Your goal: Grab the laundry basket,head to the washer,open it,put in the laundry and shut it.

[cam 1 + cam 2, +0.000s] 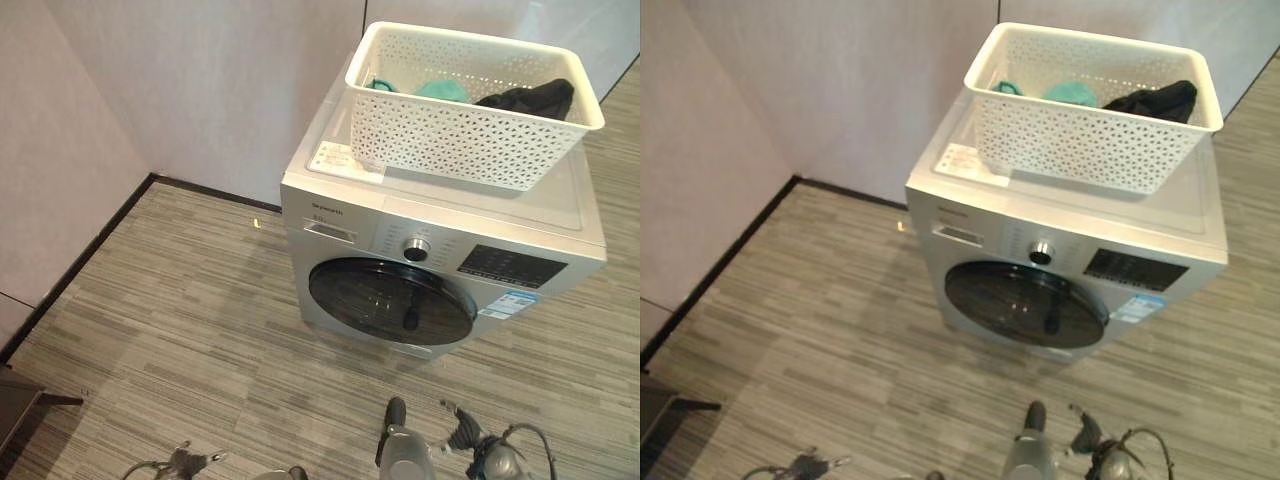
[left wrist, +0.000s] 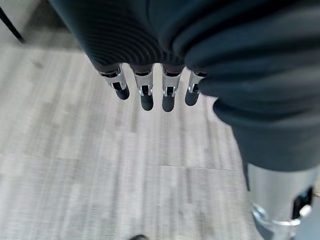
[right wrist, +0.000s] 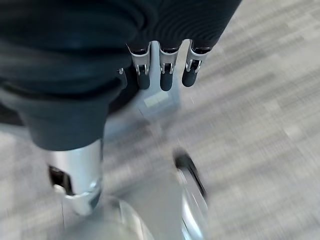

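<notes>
Left hand (image 2: 145, 85) and right hand (image 3: 165, 70) hanging relaxed, empty, white laundry basket (image 1: 470, 130) atop washer (image 1: 440, 270), door closed

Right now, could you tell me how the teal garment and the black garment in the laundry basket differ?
The teal garment lies low in the white laundry basket, toward its back middle; the black garment is piled at the right end, reaching up to the rim. The teal one shows less, the black one more. Both sit in the basket on top of the washer, whose door is shut.

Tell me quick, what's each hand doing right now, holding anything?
Left hand: open, fingers relaxed over the floor, holding nothing.
Right hand: open, fingers relaxed, holding nothing.
</notes>
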Available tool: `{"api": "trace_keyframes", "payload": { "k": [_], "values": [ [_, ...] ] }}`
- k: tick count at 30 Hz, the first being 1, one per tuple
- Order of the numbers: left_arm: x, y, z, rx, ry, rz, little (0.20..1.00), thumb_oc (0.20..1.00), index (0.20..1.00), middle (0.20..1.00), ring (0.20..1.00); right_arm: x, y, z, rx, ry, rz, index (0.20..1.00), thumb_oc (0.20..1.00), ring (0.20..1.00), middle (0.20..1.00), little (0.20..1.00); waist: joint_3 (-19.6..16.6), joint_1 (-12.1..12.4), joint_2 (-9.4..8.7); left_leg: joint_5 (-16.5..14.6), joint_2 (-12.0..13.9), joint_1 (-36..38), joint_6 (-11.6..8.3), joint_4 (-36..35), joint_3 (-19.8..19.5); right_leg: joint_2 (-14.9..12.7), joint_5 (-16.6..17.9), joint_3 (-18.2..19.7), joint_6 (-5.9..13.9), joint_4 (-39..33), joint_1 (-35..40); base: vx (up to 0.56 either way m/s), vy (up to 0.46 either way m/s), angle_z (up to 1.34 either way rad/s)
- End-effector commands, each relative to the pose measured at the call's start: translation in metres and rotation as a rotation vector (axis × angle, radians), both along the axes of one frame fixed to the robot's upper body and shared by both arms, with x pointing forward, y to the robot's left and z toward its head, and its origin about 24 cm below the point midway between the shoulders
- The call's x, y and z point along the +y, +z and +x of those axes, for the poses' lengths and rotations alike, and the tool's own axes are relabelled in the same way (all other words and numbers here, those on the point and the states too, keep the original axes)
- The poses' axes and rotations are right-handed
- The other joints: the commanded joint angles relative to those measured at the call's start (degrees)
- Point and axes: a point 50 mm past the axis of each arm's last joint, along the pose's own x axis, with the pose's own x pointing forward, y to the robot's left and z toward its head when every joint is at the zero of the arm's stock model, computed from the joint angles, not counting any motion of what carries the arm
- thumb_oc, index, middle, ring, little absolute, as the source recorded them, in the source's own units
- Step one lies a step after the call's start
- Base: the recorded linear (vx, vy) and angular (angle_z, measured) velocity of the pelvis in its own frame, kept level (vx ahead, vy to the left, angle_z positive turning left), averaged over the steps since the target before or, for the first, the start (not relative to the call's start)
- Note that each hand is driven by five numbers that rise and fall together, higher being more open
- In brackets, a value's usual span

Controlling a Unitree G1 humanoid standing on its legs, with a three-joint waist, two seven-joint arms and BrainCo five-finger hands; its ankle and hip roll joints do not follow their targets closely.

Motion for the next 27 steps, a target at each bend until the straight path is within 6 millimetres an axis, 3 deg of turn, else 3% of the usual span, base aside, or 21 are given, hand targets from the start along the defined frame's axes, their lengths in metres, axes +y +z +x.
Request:
{"api": "trace_keyframes", "payload": {
  "k": [1,3,4,7,14,19,25,27],
  "values": [
    [-0.004,-0.003,-0.004,0.018,0.026,-0.002,1.000,1.000,1.000,1.000,1.000,-0.020,0.039,0.030,-0.179,0.035,-0.136,1.000,1.000,1.000,1.000,1.000,-4.0,2.4,-3.64,1.1,-1.8,-6.0,1.91,0.4,-2.2,-2.2,0.9,-0.6,3.00,-11.6,9.8,-0.04,-0.171,-0.19],
    [-0.005,-0.003,-0.004,0.012,0.029,-0.004,1.000,1.000,1.000,1.000,1.000,-0.023,0.048,0.037,-0.223,0.033,-0.148,1.000,1.000,1.000,1.000,1.000,-4.3,3.0,-3.90,0.8,-1.6,-6.2,1.83,0.6,-1.4,-2.5,1.3,-1.7,3.17,-12.9,10.2,-0.02,-0.155,-0.41],
    [-0.003,-0.003,-0.006,0.001,0.052,-0.003,1.000,1.000,1.000,1.000,1.000,-0.025,0.065,0.051,-0.310,0.037,-0.169,1.000,1.000,1.000,1.000,1.000,-5.2,3.7,-4.32,0.3,-0.8,-6.1,1.34,0.0,-1.2,-2.8,1.8,-2.5,3.89,-15.4,10.5,-0.06,-0.137,-0.50],
    [-0.002,-0.001,-0.003,-0.019,0.065,0.004,1.000,1.000,1.000,1.000,1.000,-0.025,0.081,0.060,-0.381,0.043,-0.178,1.000,1.000,1.000,1.000,1.000,-5.1,4.0,-4.95,1.7,-0.2,-6.3,0.76,-0.8,-0.9,-2.1,2.1,-2.5,3.27,-17.3,11.0,0.00,-0.154,-0.31],
    [-0.017,0.000,0.017,-0.083,-0.001,-0.020,1.000,1.000,1.000,1.000,1.000,-0.013,0.080,0.086,-0.412,0.029,-0.102,1.000,1.000,1.000,1.000,1.000,-4.2,6.6,-5.11,5.3,1.3,-7.2,-2.02,-4.3,-4.3,0.1,-0.4,-7.7,2.68,-21.9,14.1,0.01,-0.122,0.04],
    [-0.026,0.000,0.025,-0.110,0.004,-0.040,1.000,1.000,1.000,1.000,1.000,-0.006,0.071,0.084,-0.405,0.015,-0.045,1.000,1.000,1.000,1.000,1.000,-2.8,7.1,-4.32,7.9,2.2,-9.5,-3.37,-5.5,-6.8,0.8,-1.0,-11.0,2.12,-23.4,14.7,-0.03,-0.117,0.58],
    [-0.024,0.001,0.024,-0.130,0.019,0.008,1.000,1.000,1.000,1.000,1.000,-0.006,0.077,0.097,-0.454,0.020,-0.088,1.000,1.000,1.000,1.000,1.000,-0.5,7.7,-2.93,8.4,2.6,-10.6,-3.65,-5.7,-6.5,1.3,-1.1,-10.3,1.95,-23.6,13.2,-0.04,-0.033,0.10],
    [-0.018,0.007,0.033,-0.190,0.054,0.040,1.000,1.000,1.000,1.000,1.000,-0.008,0.086,0.107,-0.494,0.029,-0.117,1.000,1.000,1.000,1.000,1.000,0.9,7.8,-2.32,8.7,2.7,-11.8,-3.49,-5.3,-6.1,1.4,-0.6,-9.2,1.83,-23.6,11.3,-0.07,-0.009,-0.05]
  ]
}}
